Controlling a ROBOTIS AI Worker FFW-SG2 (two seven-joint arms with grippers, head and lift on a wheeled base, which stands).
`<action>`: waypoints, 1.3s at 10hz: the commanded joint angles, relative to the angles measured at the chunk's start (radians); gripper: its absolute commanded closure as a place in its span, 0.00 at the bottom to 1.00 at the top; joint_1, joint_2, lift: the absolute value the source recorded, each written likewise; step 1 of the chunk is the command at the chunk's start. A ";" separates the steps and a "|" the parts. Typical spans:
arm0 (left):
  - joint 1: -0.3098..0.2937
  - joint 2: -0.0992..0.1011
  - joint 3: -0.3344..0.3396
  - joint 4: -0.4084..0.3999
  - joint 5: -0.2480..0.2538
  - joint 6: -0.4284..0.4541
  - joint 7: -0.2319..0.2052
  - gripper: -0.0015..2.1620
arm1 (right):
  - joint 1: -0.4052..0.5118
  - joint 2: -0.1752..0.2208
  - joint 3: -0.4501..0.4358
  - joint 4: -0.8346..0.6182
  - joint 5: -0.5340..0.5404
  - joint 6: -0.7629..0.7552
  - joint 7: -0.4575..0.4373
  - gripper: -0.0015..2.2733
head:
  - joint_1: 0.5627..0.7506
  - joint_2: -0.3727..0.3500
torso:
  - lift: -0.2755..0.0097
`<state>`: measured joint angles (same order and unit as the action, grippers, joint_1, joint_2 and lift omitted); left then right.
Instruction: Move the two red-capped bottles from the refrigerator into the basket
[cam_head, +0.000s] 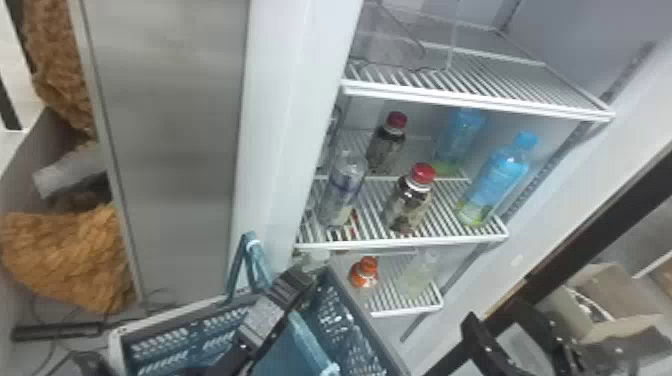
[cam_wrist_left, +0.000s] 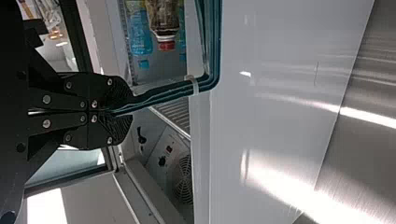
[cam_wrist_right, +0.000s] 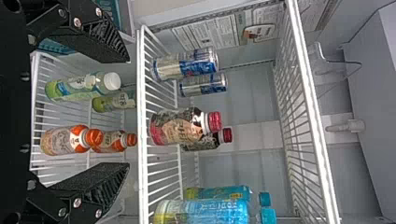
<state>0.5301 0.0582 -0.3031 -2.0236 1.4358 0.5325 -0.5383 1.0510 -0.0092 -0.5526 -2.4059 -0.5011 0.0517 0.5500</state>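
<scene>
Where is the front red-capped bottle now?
In the head view, the front red-capped bottle stands on a white wire shelf, between the silver can at left and the front blue bottle at right.

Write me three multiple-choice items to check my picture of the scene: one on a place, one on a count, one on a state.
1. Where do the two dark, red-capped bottles stand?
A) In the blue plastic basket
B) On the white wire shelf above the orange-capped bottles
C) On the floor

2. How many light-blue bottles with blue caps show on that shelf?
A) None
B) Five
C) Two

3. What state is the black right gripper in?
A) Open
B) Shut on a red-capped bottle
C) Shut on a blue cap

Key:
1. B: the head and right wrist views show both standing on that shelf.
2. C: two blue caps show in the right wrist view.
3. A: its fingers stand wide apart in the right wrist view.
</scene>
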 joint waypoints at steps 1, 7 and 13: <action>0.000 0.000 0.000 0.000 0.000 0.000 0.000 0.56 | -0.010 0.000 -0.002 0.002 0.005 0.007 -0.001 0.10 | 0.70 0.03 | 0.97; 0.000 -0.001 0.000 0.000 0.002 0.000 0.000 0.56 | -0.052 0.000 -0.002 0.022 0.023 0.015 0.001 0.10 | 0.70 0.03 | 0.97; -0.002 -0.001 0.002 0.000 0.002 -0.005 0.000 0.56 | -0.202 0.002 0.008 0.125 0.086 0.019 -0.001 0.10 | 0.70 0.03 | 0.97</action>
<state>0.5276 0.0561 -0.3018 -2.0236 1.4378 0.5292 -0.5383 0.8643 -0.0079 -0.5479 -2.2936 -0.4196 0.0711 0.5491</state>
